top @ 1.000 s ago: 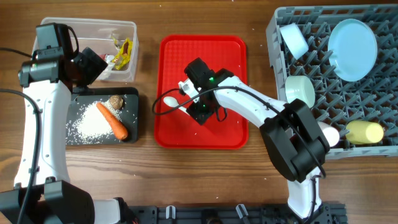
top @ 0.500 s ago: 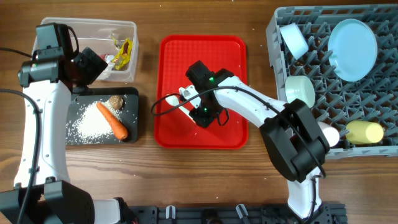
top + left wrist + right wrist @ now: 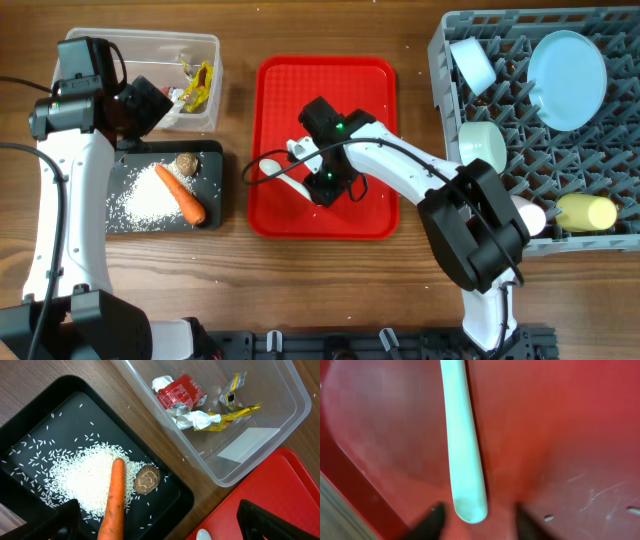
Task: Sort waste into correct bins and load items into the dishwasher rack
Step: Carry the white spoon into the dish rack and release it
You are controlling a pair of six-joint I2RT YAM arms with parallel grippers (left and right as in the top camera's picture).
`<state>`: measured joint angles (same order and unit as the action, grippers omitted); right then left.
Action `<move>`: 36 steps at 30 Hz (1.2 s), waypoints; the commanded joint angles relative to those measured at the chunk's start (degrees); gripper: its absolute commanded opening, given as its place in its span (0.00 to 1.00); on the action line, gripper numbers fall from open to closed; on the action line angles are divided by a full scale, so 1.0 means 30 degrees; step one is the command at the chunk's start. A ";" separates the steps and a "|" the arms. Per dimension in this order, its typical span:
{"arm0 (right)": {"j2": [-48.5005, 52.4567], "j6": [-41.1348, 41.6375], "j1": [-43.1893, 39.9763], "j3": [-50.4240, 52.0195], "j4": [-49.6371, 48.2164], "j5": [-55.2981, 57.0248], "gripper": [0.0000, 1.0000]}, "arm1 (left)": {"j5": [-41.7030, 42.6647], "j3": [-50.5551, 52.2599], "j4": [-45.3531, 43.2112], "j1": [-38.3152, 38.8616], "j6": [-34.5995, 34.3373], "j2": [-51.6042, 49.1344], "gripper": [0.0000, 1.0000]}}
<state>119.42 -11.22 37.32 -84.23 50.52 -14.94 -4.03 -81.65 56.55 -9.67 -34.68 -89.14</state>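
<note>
The white spoon (image 3: 275,168) lies on the flat red tray (image 3: 370,215), its bowl near the tray's left rim. My right gripper (image 3: 322,185) is open and low over the tray. In the right wrist view its fingertips (image 3: 479,527) straddle the end of the spoon handle (image 3: 464,445) without closing on it. My left gripper (image 3: 148,104) is open and empty, and hovers between the two bins. The shallow black bin (image 3: 30,410) holds the carrot (image 3: 114,502), rice (image 3: 82,477) and brown lump (image 3: 146,479). The clear tub (image 3: 280,425) holds the red wrapper (image 3: 180,392) and yellow wrapper (image 3: 235,407).
The grey dishwasher rack (image 3: 520,160) at the right holds the pale blue plate (image 3: 567,78), white bowl (image 3: 472,62), teal bowl (image 3: 482,143), yellow cup (image 3: 586,212) and a pale cup (image 3: 532,215) partly hidden by the right arm. Bare wood lies along the front.
My right gripper has shifted slightly toward the front of the tray, and the spoon has turned a little. The left arm has not moved.
</note>
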 commanded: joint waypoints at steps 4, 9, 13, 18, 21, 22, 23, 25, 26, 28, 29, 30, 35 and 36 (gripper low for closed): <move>0.0488 -0.1319 0.1056 -0.1683 -0.1625 0.4561 0.88 | -0.0182 -0.0036 -0.0044 -0.0080 -0.0240 0.0102 1.00; 0.1027 -0.1770 0.2441 -0.1683 -0.3213 0.5493 0.87 | -0.0182 -0.0036 -0.0044 -0.0080 -0.0240 0.0102 1.00; 0.1974 -0.2557 0.2645 -0.1676 -0.3453 0.7308 0.81 | -0.0182 -0.0036 -0.0044 -0.0080 -0.0240 0.0102 1.00; 0.2288 -0.1931 0.2441 -0.1676 -0.3555 0.8051 0.72 | -0.0182 -0.0036 -0.0044 -0.0080 -0.0240 0.0102 1.00; 0.2288 -0.0459 0.1668 -0.1676 -0.3432 0.8276 0.67 | -0.0182 -0.0036 -0.0051 -0.0080 -0.0240 0.0102 1.00; 0.2288 -0.0080 0.1392 -0.1676 -0.3388 0.8262 0.67 | -0.0182 -0.0036 -0.0044 -0.0080 -0.0240 0.0102 1.00; 0.2288 0.0182 0.1042 -0.1676 -0.3322 0.8014 0.66 | -0.0182 -0.0036 -0.0044 -0.0080 -0.0240 0.0102 1.00; 0.2288 0.0291 0.0335 -0.1676 -0.3140 0.6586 0.61 | -0.0182 -0.0036 -0.0044 -0.0080 -0.0240 0.0102 1.00; 0.2288 0.0262 0.0036 -0.1676 -0.3024 0.5552 0.58 | -0.0182 -0.0036 -0.0051 -0.0080 -0.0240 0.0102 1.00; 0.2288 0.0255 -0.0415 -0.1676 -0.2871 0.4058 0.51 | -0.0182 -0.0036 -0.0044 -0.0080 -0.0240 0.0102 1.00; 0.2288 0.0255 -0.0670 -0.1676 -0.2739 0.3483 0.45 | -0.0182 -0.0036 -0.0044 -0.0080 -0.0240 0.0102 1.00; 0.2288 0.0248 -0.0801 -0.1676 -0.2645 0.3264 0.41 | -0.0182 -0.0036 -0.0044 -0.0080 -0.0240 0.0102 1.00; 0.2288 0.0226 -0.1311 -0.1676 -0.1683 0.1945 0.11 | -0.0182 -0.0036 -0.0044 -0.0080 -0.0240 0.0102 1.00; 0.2288 0.0233 -0.1311 -0.1676 -0.1574 0.1945 0.10 | -0.0182 -0.0036 -0.0044 -0.0080 -0.0240 0.0102 1.00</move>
<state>123.79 -10.52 33.34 -89.10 44.95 -6.07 -4.03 -81.65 56.58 -9.67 -34.68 -89.14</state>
